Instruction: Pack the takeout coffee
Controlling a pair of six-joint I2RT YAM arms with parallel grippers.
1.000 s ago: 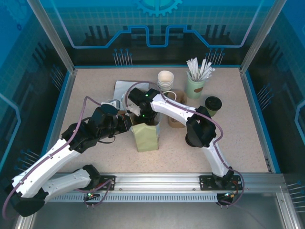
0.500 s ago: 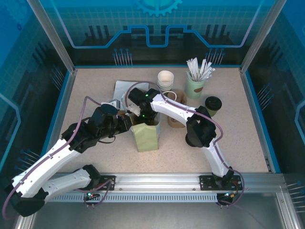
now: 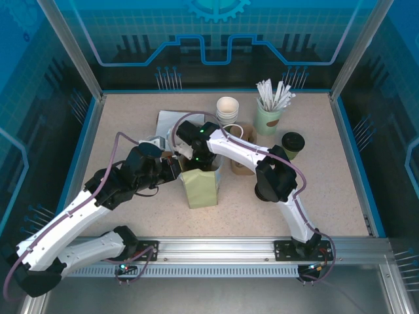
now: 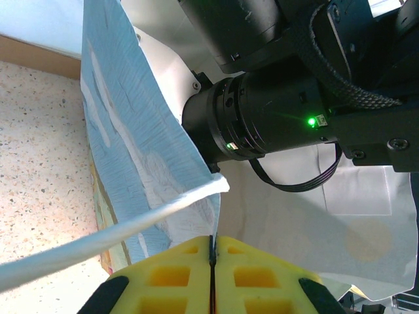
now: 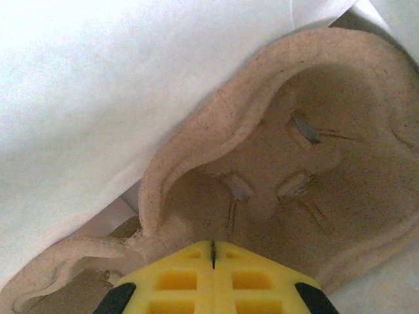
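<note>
Left gripper (image 4: 211, 247) has its yellow pads pressed together on the top edge of a tall pale green paper bag (image 3: 201, 188), just beside the bag's white twisted paper handle (image 4: 98, 239). The bag stands upright near the middle of the speckled beige table (image 3: 118, 111), its mouth open. From the right side, the right gripper (image 5: 213, 252) reaches down into that mouth. Its yellow pads are together too, their tips right against the rim of a brown moulded pulp cup carrier (image 5: 281, 163) that lies inside against the bag's white lining. Whether a sliver of that rim is pinched between them I cannot tell. Further right, a stack of white paper cups (image 3: 227, 108) stands toward the back, then a mint-green cup of white-wrapped sticks (image 3: 268, 118). The takeout coffee, a small olive-green paper cup (image 3: 292, 145) with a dark top, stands upright on the table near the mint-green cup, to its right, well apart from the bag and both grippers.
</note>
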